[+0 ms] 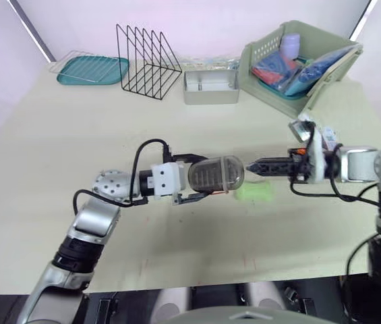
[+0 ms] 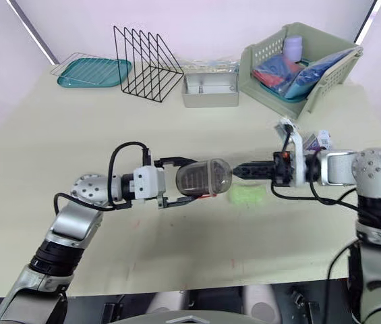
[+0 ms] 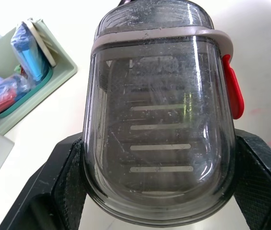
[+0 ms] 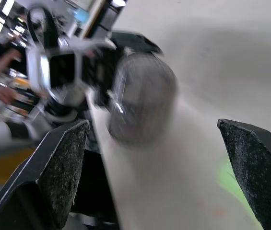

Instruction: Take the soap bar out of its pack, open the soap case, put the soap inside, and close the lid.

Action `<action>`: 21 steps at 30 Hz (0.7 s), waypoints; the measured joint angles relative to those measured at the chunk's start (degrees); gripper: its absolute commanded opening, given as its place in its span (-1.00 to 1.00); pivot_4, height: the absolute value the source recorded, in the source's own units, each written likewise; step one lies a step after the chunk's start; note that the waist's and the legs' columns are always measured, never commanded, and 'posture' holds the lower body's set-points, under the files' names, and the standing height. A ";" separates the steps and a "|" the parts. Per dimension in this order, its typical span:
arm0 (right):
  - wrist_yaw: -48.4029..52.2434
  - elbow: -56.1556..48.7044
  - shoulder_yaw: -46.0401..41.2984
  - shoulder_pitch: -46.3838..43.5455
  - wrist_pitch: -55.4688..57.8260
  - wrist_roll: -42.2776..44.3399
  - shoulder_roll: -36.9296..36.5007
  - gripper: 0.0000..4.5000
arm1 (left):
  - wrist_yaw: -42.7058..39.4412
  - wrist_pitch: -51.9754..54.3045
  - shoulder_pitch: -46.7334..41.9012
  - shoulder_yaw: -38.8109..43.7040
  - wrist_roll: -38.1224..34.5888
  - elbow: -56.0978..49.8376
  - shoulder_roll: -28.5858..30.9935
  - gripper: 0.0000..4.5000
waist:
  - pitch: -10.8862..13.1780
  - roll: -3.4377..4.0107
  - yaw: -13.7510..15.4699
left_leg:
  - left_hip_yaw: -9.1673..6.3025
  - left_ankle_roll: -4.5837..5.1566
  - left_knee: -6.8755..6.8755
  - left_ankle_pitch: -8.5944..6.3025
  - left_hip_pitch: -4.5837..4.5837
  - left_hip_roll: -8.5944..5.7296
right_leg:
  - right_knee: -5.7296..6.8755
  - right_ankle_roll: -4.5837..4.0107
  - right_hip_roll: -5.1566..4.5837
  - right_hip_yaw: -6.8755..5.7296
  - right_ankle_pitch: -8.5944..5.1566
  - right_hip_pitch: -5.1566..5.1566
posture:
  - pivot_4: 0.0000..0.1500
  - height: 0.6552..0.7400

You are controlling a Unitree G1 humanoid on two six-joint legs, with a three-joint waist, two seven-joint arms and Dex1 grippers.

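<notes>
My left gripper (image 1: 207, 177) is shut on the soap case (image 1: 216, 174), a smoky see-through box with a red clasp (image 3: 233, 91), held lid closed just above the table's middle. Both black pads (image 3: 53, 191) press on its sides. The green soap bar (image 1: 254, 193) lies bare on the table right beside the case, below my right gripper. My right gripper (image 1: 254, 165) points at the case's end, a short gap from it, open with nothing between its fingers (image 4: 61, 167). The right wrist view shows the case (image 4: 142, 98) ahead and the soap (image 4: 226, 175) lower down.
At the back right, a pale green basket (image 1: 264, 88) leans tilted, holding packets and a lilac cup. A metal tin (image 1: 210, 88), a black wire rack (image 1: 146, 61) and a teal tray (image 1: 92, 69) line the far edge.
</notes>
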 measured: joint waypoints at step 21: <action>-32.08 5.13 2.53 1.15 -1.02 29.13 1.60 1.00 | 3.60 -0.59 -0.93 -1.75 3.11 0.27 -1.44 0.54 | 0.00 0.00 -0.44 | 0.03 0.02 0.00 0.00 -0.02 -0.02 | 0.07 0.00 0.04 0.01 0.00 -0.04 | 1.00 1.00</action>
